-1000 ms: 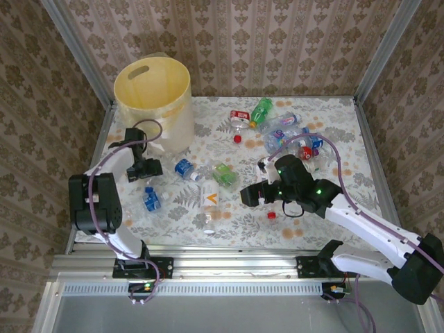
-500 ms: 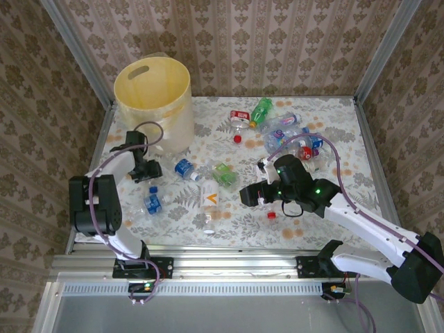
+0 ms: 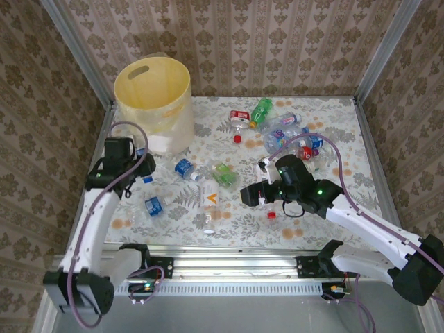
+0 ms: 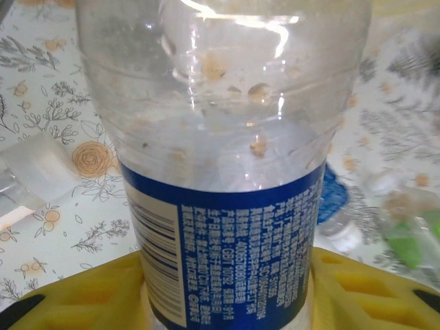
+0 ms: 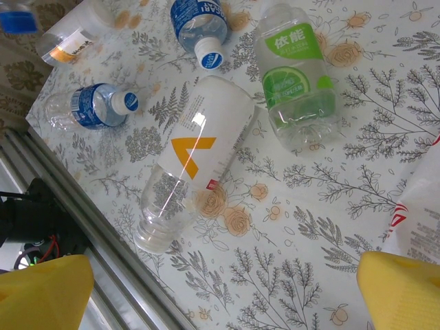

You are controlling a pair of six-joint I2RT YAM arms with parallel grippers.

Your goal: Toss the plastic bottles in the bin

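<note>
Grips a clear blue-labelled bottle [image 4: 220, 227] in the left gripper [image 3: 141, 173], jaws clenched on the labelled waist with yellow fingers [image 4: 82, 299] pressed to either side. Holds it near the foot of the bin [image 3: 166, 114], outside the wall and below the rim; it hangs clear of the flowered table [image 3: 347, 114]. Stands the bin upright in the far left corner, mouth open. Hangs the right gripper [image 3: 250, 195] over the middle of the table, jaws spread wide, nothing between the yellow fingertips [image 5: 41, 289]. Looks down from that wrist on a white-labelled bottle [image 5: 196, 148] with an orange mark, lying on its side, just beside a green-labelled bottle [image 5: 295, 75]. Finds a second blue bottle [image 5: 199, 20] lying past the white label and a third blue bottle [image 5: 93, 106] nearer the table's front edge, both white-capped. Leaves a heap of bottles [image 3: 288, 132] on the far right of the table, well apart from the bin, with a green bottle [image 3: 261, 109] and a red-labelled bottle [image 3: 239, 116] at its far side. Shows a red-capped clear bottle [image 3: 237, 139] on the table close by.
</note>
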